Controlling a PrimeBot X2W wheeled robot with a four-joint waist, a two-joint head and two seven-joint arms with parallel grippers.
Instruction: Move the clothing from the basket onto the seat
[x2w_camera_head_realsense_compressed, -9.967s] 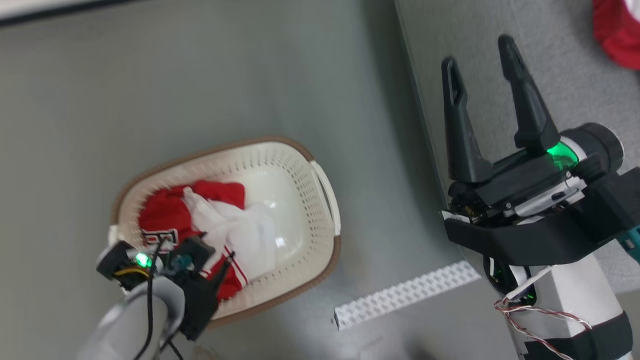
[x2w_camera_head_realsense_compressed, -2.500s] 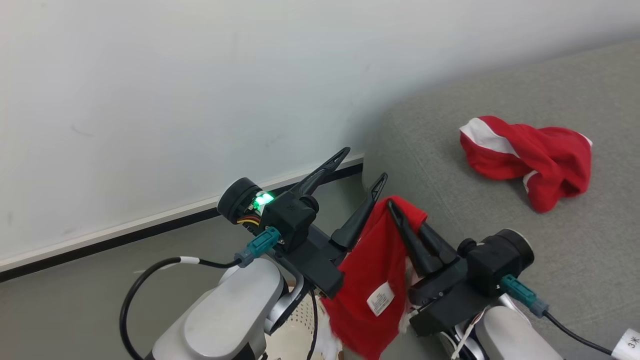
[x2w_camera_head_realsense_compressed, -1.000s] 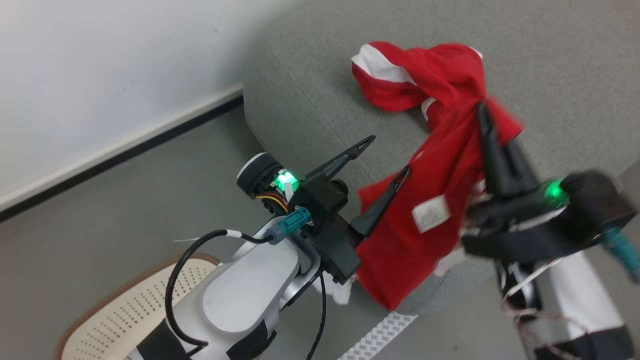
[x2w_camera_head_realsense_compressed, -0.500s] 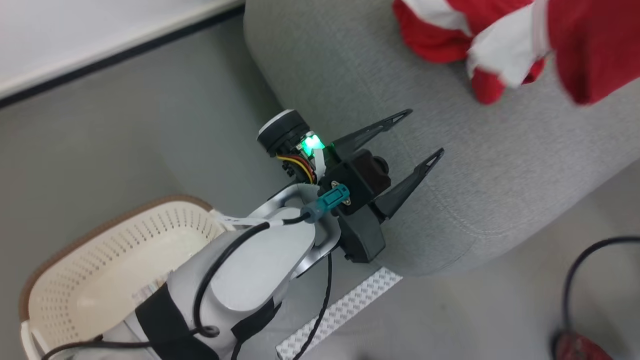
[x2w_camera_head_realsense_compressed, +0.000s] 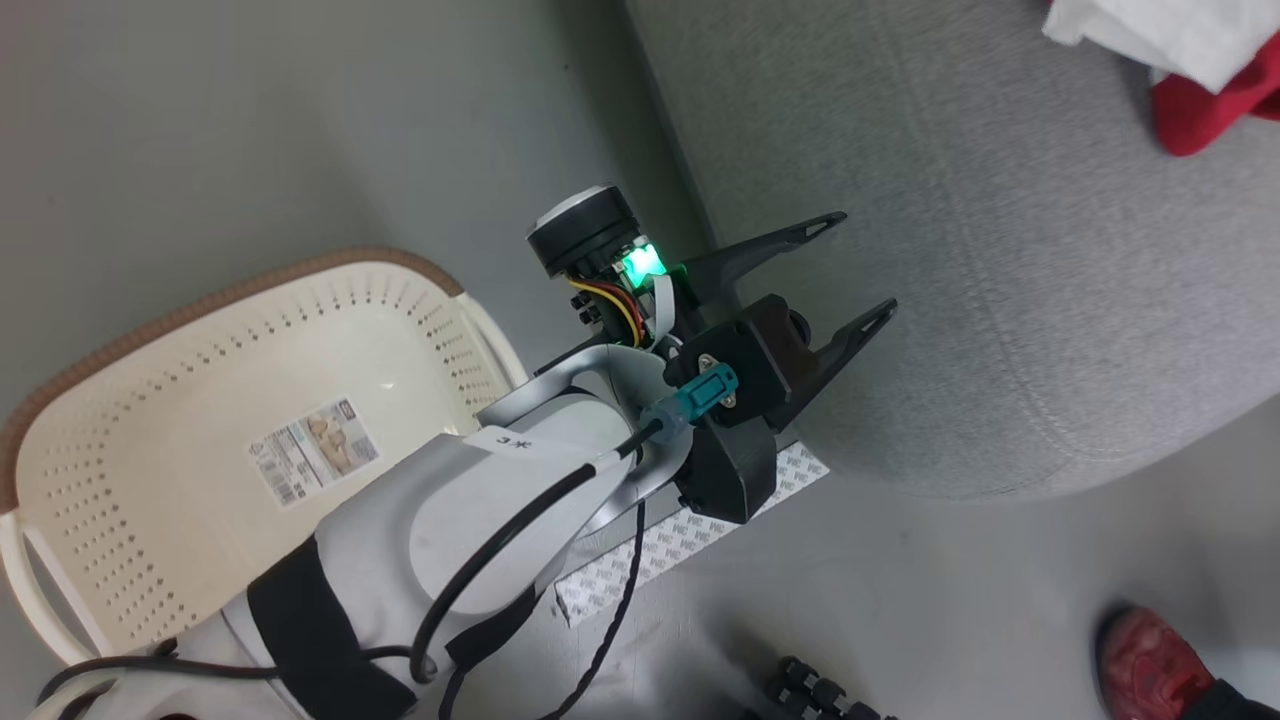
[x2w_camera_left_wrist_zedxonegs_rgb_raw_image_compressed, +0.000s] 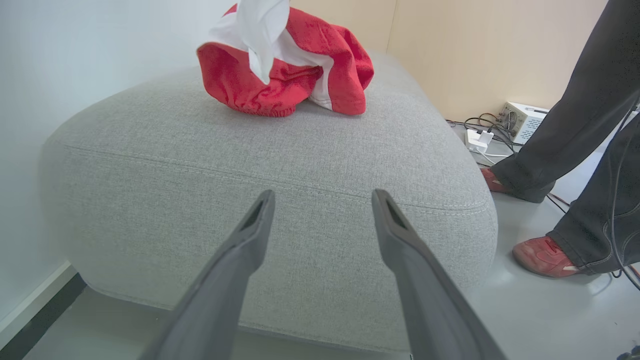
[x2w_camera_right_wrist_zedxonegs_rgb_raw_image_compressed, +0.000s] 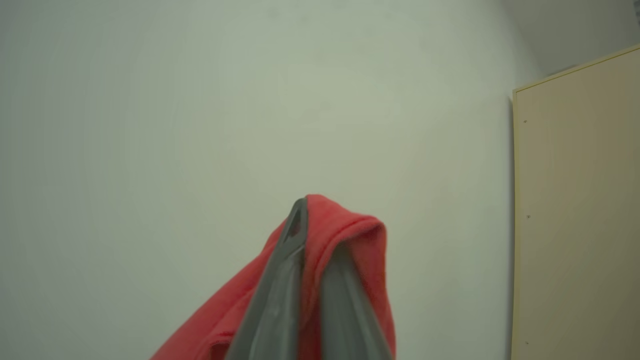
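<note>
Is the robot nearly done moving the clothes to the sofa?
Nearly. The basket looks empty, its sticker bare, and one red garment lies on the seat. The right claw is shut on a second red garment, not yet put down. The left claw is open, holding nothing.

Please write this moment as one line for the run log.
basket: no clothing seen | left tool: open, empty | right tool: shut on red garment | seat: bears one garment
</note>
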